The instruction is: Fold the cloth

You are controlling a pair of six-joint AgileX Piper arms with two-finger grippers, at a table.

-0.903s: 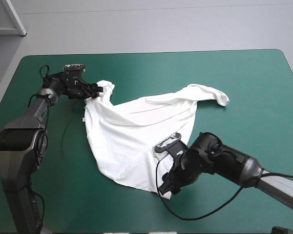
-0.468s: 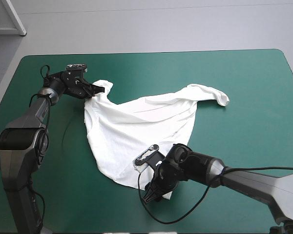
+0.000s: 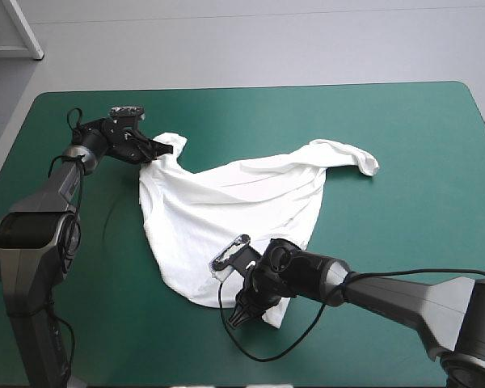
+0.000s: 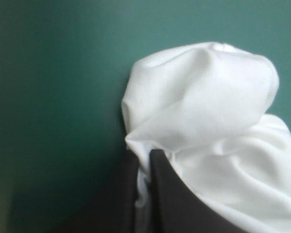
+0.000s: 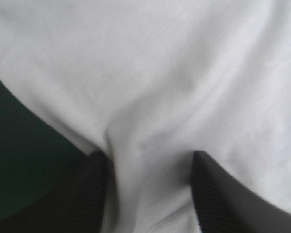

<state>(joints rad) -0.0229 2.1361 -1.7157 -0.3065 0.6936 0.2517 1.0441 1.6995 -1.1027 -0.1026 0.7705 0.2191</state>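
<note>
Pinching a far corner of the shirt, left claw clamped; right claw apart over its near hem, on desk.

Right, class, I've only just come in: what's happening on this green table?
Two robot arms are handling a white T-shirt, loosely spread on the teal-green table. The left tool is shut on its far-left corner. The right tool stands open at the near hem, fabric bunched between its fingers.
</note>
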